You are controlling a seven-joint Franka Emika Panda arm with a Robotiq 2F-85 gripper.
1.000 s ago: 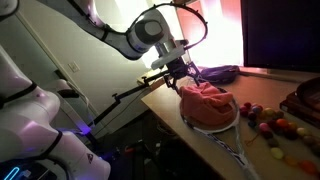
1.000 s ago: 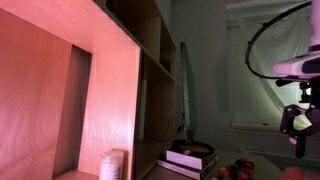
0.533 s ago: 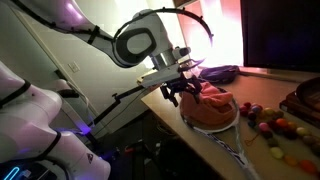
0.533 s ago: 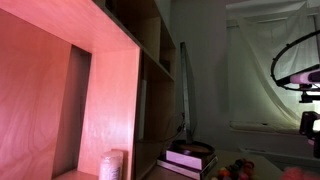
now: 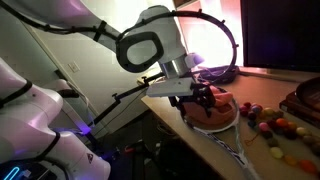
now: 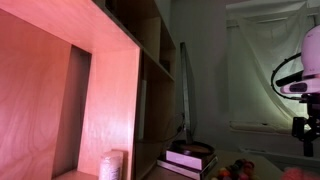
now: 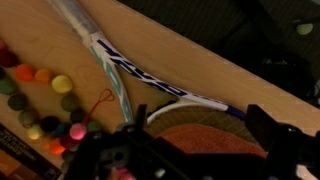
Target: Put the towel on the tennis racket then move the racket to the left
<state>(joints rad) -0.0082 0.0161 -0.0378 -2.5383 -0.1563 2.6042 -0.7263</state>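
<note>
The towel (image 5: pixel 224 104) lies bunched on the strung head of the racket (image 7: pixel 116 68), so the first half of the task looks done. What remains, by my reading, is shifting the racket to the left. The racket lies flat on the tabletop (image 7: pixel 210 60). In the wrist view its shaft runs away to the upper left and its head sits close under the camera, with the reddish cloth covering the strings.

The arm (image 5: pixel 150 48) is bent low over the near edge of the tabletop, which puts the jaws right at the rim of the racket head, directly above the towel. That spot makes sense: taking or nudging the frame there would carry the towel along. The jaws are released, holding nothing. As far as the dim wrist view shows, their two dark tips stand wide apart on either side of the head.

A scatter of small coloured balls (image 7: pixel 42 98) lies just beside the shaft. A slide that swings the handle could sweep into them. The loose towel could also slip off if the head tilts, so keeping the racket flat on the tabletop looks the safer way
</note>
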